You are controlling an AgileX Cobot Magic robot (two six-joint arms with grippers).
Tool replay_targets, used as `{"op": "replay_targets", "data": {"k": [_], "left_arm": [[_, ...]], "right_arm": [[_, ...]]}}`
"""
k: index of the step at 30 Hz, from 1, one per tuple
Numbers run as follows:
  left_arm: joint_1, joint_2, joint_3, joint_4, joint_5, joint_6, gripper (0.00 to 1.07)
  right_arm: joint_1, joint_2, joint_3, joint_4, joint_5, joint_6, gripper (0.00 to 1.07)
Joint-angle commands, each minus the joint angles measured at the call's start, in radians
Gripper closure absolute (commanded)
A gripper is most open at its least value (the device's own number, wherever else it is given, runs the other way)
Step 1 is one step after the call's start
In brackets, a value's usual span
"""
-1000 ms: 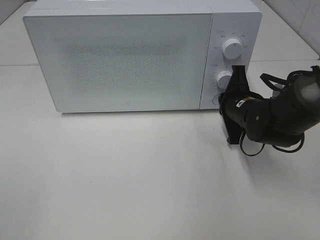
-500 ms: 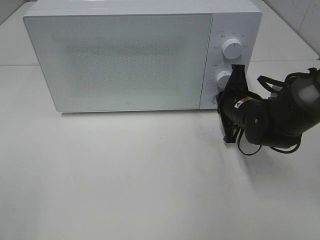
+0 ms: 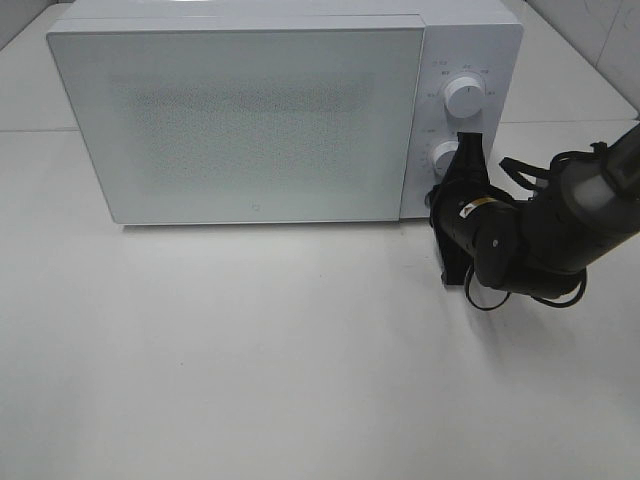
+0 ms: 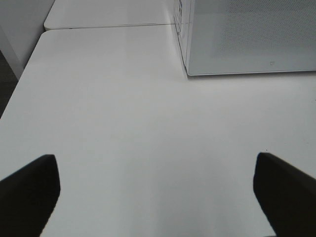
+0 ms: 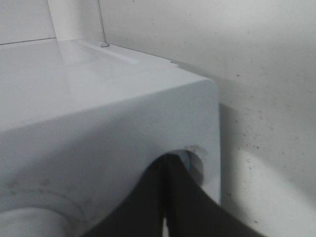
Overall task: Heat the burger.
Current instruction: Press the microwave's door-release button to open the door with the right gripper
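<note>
Over the bare desk [image 3: 250,350] the left pincer [image 4: 157,197] hangs released, holding nothing. Farther in, the right pincer [image 5: 165,190], clenched on nothing, points its tips at the round button [image 5: 196,160] low on the microwave [image 3: 240,120]. A skewed push could slip onto the dial [image 3: 446,157] or shove the microwave back. The burger shows nowhere (perhaps behind the shut door).

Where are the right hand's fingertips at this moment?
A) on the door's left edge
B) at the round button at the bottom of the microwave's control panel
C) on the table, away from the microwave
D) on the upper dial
B: the right wrist view shows the shut right hand with its tips at the round button in the lower corner of the microwave.
</note>
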Motion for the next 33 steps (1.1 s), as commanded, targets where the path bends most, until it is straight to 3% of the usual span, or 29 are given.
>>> {"op": "replay_targets", "data": {"k": [1,17,33], "left_arm": [[0.005,-0.013,0.0,0.003,0.006,-0.001,0.06],[0.005,-0.013,0.0,0.003,0.006,-0.001,0.06],[0.005,-0.013,0.0,0.003,0.006,-0.001,0.06]], "right_arm": [[-0.019,-0.009,-0.072,-0.02,-0.25,-0.014,1.07],[-0.019,-0.009,-0.076,-0.016,-0.271,-0.029,1.07],[0.02,-0.012,-0.075,-0.006,-0.163,-0.033,1.07]]}}
